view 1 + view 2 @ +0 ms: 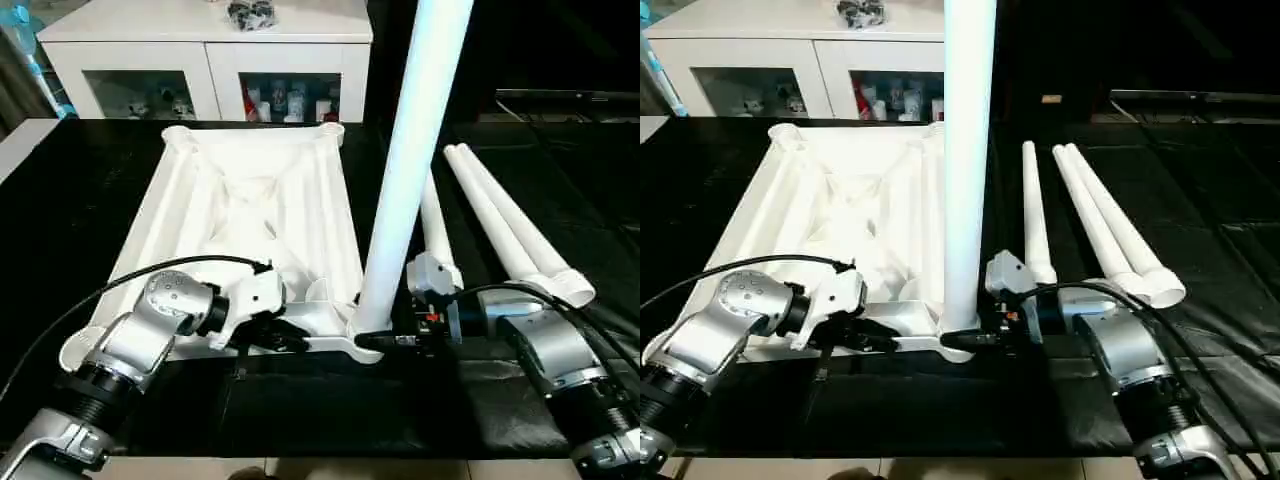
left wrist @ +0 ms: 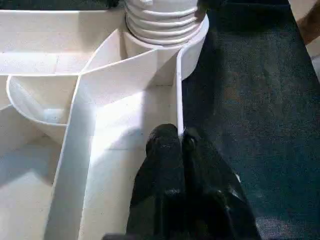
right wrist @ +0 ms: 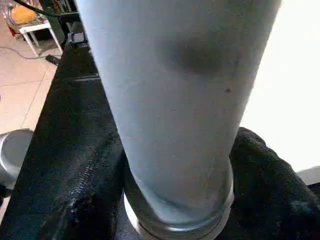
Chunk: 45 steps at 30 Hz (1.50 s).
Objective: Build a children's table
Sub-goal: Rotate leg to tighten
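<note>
White plastic rectangular table top is laid ribbed underside up on the black work surface. One long white tapered tube leg is stood upright in the near right corner socket, threads seen at its base. Left gripper is clamped shut on the top's thin near rim, just beside that socket. Right gripper is set around the upright leg's base, fingers either side; contact cannot be told. Three more white legs are laid to the right, apart from both grippers.
</note>
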Tool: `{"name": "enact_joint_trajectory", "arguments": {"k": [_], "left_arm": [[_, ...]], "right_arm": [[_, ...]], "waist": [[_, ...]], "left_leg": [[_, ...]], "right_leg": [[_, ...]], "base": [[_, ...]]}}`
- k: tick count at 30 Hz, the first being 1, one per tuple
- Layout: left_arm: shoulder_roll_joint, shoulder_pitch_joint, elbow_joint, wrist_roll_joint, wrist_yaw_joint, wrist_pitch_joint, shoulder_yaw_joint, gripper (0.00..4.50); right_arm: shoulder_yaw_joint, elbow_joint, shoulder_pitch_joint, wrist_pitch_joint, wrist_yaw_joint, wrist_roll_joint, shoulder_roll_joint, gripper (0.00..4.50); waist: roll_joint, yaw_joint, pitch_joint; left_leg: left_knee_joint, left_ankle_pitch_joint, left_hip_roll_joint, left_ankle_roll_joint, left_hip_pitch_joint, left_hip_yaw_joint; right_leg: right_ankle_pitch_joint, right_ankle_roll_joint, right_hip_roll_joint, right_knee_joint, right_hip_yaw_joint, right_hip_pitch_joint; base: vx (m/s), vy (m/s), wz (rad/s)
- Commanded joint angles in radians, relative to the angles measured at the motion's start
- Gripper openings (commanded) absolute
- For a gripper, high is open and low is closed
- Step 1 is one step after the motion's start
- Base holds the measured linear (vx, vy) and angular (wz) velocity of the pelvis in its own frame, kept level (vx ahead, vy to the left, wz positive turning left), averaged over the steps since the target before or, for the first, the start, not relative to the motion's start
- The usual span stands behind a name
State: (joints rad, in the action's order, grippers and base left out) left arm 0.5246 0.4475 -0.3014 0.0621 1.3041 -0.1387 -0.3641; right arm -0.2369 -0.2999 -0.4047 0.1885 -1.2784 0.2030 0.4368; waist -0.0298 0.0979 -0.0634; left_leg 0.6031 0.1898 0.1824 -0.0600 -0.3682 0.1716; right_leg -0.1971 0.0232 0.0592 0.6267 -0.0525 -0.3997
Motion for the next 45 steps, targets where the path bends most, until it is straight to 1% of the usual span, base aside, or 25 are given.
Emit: {"name": "enact_joint_trajectory", "arguments": {"k": [1,4,5,10,12,13,15,16,17,18,19,20,23,24,28,30,31,32,34,36,38,40,42,43,45], "left_arm": [[0.001,0.013,-0.007,-0.014,0.022,0.013,-0.025,0.00],[-0.002,0.013,-0.012,-0.016,0.019,0.016,-0.024,0.00],[-0.007,0.013,-0.012,-0.011,0.008,0.011,-0.016,0.00],[-0.018,0.013,-0.012,-0.003,-0.021,-0.012,0.001,0.00],[-0.049,0.011,0.008,0.017,-0.101,-0.085,0.045,0.00],[-0.049,0.011,0.008,0.017,-0.101,-0.085,0.045,0.00],[-0.087,0.005,0.047,0.042,-0.189,-0.167,0.091,0.00],[-0.121,-0.009,0.096,0.048,-0.267,-0.232,0.119,0.00],[-0.123,-0.010,0.099,0.048,-0.273,-0.236,0.121,0.00],[-0.137,-0.016,0.119,0.047,-0.300,-0.259,0.128,0.00],[-0.152,-0.023,0.143,0.045,-0.330,-0.287,0.135,0.00],[-0.169,-0.030,0.167,0.041,-0.360,-0.315,0.142,0.00],[-0.231,-0.048,0.239,0.027,-0.463,-0.397,0.165,0.00],[-0.258,-0.050,0.262,0.020,-0.505,-0.426,0.173,0.00],[-0.272,-0.049,0.282,0.010,-0.534,-0.443,0.171,0.00],[-0.274,-0.048,0.299,0.009,-0.551,-0.463,0.166,0.00],[-0.273,-0.047,0.303,0.010,-0.551,-0.467,0.162,0.00],[-0.265,-0.047,0.309,0.008,-0.546,-0.477,0.156,0.00],[-0.263,-0.049,0.316,0.004,-0.545,-0.487,0.154,0.00],[-0.241,-0.047,0.303,0.002,-0.519,-0.484,0.145,0.00],[-0.227,-0.045,0.295,0.000,-0.504,-0.476,0.137,0.00],[-0.198,-0.039,0.271,0.004,-0.459,-0.448,0.127,0.00],[-0.175,-0.035,0.254,0.008,-0.422,-0.424,0.117,0.00],[-0.172,-0.035,0.252,0.008,-0.418,-0.421,0.116,0.00],[-0.136,-0.030,0.233,0.014,-0.354,-0.398,0.099,0.00]], "right_arm": [[-0.007,-0.010,-0.013,0.004,-0.015,0.008,0.007,2.70],[-0.010,-0.010,-0.011,0.005,-0.015,0.007,0.005,2.63],[-0.012,-0.010,-0.009,0.012,-0.010,0.008,0.002,2.63],[0.000,-0.002,-0.004,0.041,0.029,0.014,-0.020,2.62],[0.013,0.002,0.004,0.062,0.142,-0.003,-0.078,2.62],[0.013,0.002,0.004,0.062,0.142,-0.003,-0.078,2.62],[0.028,-0.006,0.008,0.079,0.260,-0.019,-0.145,2.62],[0.044,-0.032,-0.001,0.088,0.356,-0.026,-0.208,2.62],[0.045,-0.034,-0.001,0.089,0.362,-0.026,-0.213,2.62],[0.054,-0.048,-0.009,0.100,0.404,-0.028,-0.237,2.62],[0.061,-0.063,-0.019,0.103,0.446,-0.034,-0.262,2.62],[0.066,-0.077,-0.029,0.105,0.485,-0.041,-0.283,2.62],[0.088,-0.102,-0.058,0.130,0.599,-0.051,-0.351,2.62],[0.082,-0.103,-0.065,0.134,0.625,-0.067,-0.365,2.62],[0.058,-0.084,-0.052,0.113,0.595,-0.081,-0.365,2.62],[0.045,-0.075,-0.041,0.095,0.579,-0.085,-0.362,2.62],[0.045,-0.075,-0.038,0.095,0.581,-0.085,-0.358,3.17],[0.053,-0.072,-0.033,0.097,0.576,-0.078,-0.352,3.31],[0.057,-0.069,-0.031,0.101,0.572,-0.075,-0.351,3.31],[0.064,-0.056,-0.023,0.089,0.559,-0.073,-0.333,3.66],[0.065,-0.051,-0.019,0.082,0.553,-0.076,-0.325,3.75],[0.066,-0.045,-0.008,0.056,0.528,-0.083,-0.297,3.95],[0.069,-0.038,-0.001,0.041,0.502,-0.080,-0.277,4.17],[0.070,-0.037,-0.001,0.039,0.499,-0.080,-0.275,4.28],[0.072,-0.019,0.011,-0.009,0.444,-0.076,-0.234,4.47]], "waist": [[0.001,-0.002,0.074],[0.001,-0.002,0.074],[0.004,-0.003,0.074],[0.000,-0.003,0.071],[-0.001,-0.004,0.070],[0.000,-0.008,0.069],[-0.002,-0.015,0.068],[0.002,-0.022,0.069],[0.001,-0.027,0.067],[0.004,-0.034,0.070],[0.003,-0.037,0.070],[0.002,-0.044,0.071],[0.000,-0.051,0.074],[0.000,-0.054,0.076],[-0.002,-0.049,0.078],[-0.003,-0.049,0.077],[-0.003,-0.050,0.077],[-0.003,-0.049,0.076],[-0.003,-0.050,0.075],[-0.003,-0.049,0.074],[-0.005,-0.049,0.074],[-0.009,-0.048,0.074],[-0.007,-0.047,0.073],[-0.014,-0.045,0.074],[-0.012,-0.041,0.074]], "left_leg": [[-0.066,0.165,0.045,0.043,0.008,-0.012],[-0.066,0.165,0.045,0.044,0.008,-0.012],[-0.066,0.164,0.045,0.044,0.008,-0.012],[-0.068,0.183,0.045,0.036,0.010,-0.012],[-0.068,0.190,0.044,0.028,0.012,-0.013],[-0.069,0.190,0.045,0.022,0.011,-0.011],[-0.071,0.206,0.041,0.006,0.011,-0.015],[-0.074,0.202,0.042,-0.004,0.006,-0.018],[-0.075,0.204,0.042,-0.008,0.003,-0.019],[-0.074,0.201,0.039,-0.006,0.004,-0.019],[-0.072,0.194,0.037,-0.001,0.005,-0.019],[-0.070,0.172,0.037,0.006,0.000,-0.018],[-0.066,0.136,0.038,0.019,0.000,-0.015],[-0.065,0.115,0.038,0.023,-0.002,-0.015],[-0.062,0.097,0.038,0.053,0.000,-0.013],[-0.062,0.095,0.038,0.059,0.000,-0.013],[-0.063,0.104,0.039,0.058,0.000,-0.013],[-0.063,0.106,0.038,0.058,0.001,-0.013],[-0.064,0.122,0.039,0.054,0.000,-0.013],[-0.064,0.129,0.039,0.050,0.002,-0.013],[-0.065,0.133,0.039,0.049,0.002,-0.014],[-0.065,0.146,0.039,0.044,0.004,-0.015],[-0.066,0.152,0.039,0.042,0.003,-0.015],[-0.065,0.155,0.038,0.041,0.004,-0.016],[-0.065,0.160,0.039,0.040,0.006,-0.015]], "right_leg": [[-0.163,0.229,0.077,-0.076,0.047,0.053],[-0.166,0.228,0.077,-0.077,0.046,0.053],[-0.168,0.227,0.076,-0.077,0.046,0.053],[-0.211,0.218,0.078,-0.082,0.047,0.051],[-0.230,0.215,0.078,-0.084,0.047,0.050],[-0.229,0.217,0.078,-0.082,0.048,0.050],[-0.281,0.202,0.079,-0.088,0.046,0.048],[-0.288,0.197,0.081,-0.084,0.045,0.054],[-0.293,0.196,0.081,-0.084,0.044,0.052],[-0.302,0.189,0.080,-0.087,0.044,0.053],[-0.296,0.188,0.079,-0.089,0.044,0.052],[-0.256,0.197,0.078,-0.085,0.045,0.054],[-0.182,0.217,0.075,-0.078,0.046,0.055],[-0.139,0.226,0.073,-0.075,0.045,0.055],[-0.056,0.242,0.071,-0.071,0.044,0.057],[-0.046,0.244,0.072,-0.071,0.043,0.057],[-0.051,0.245,0.072,-0.071,0.043,0.058],[-0.056,0.245,0.072,-0.072,0.043,0.058],[-0.079,0.241,0.073,-0.075,0.044,0.059],[-0.096,0.236,0.073,-0.078,0.044,0.057],[-0.100,0.235,0.073,-0.077,0.044,0.058],[-0.110,0.232,0.073,-0.078,0.043,0.056],[-0.114,0.229,0.073,-0.079,0.044,0.057],[-0.116,0.228,0.073,-0.078,0.043,0.056],[-0.108,0.227,0.072,-0.080,0.043,0.057]], "base": [[0.000,0.000,0.00],[0.000,0.000,0.00],[0.000,0.000,0.00],[0.000,0.000,0.00],[0.000,0.000,0.00],[0.000,0.000,0.00],[0.000,0.000,0.00],[0.000,0.000,0.00],[0.000,0.000,0.00],[0.000,0.000,0.00],[0.000,0.000,0.00],[0.000,0.000,0.00],[0.000,0.000,0.00],[0.000,0.000,0.00],[0.000,0.000,0.00],[0.000,0.000,0.00],[0.000,0.000,0.00],[0.000,0.000,0.00],[0.000,0.000,0.00],[0.000,0.000,0.00],[0.000,0.000,0.00],[0.000,0.000,0.00],[0.000,0.000,0.00],[0.000,0.000,0.00],[0.000,0.000,0.00]]}}
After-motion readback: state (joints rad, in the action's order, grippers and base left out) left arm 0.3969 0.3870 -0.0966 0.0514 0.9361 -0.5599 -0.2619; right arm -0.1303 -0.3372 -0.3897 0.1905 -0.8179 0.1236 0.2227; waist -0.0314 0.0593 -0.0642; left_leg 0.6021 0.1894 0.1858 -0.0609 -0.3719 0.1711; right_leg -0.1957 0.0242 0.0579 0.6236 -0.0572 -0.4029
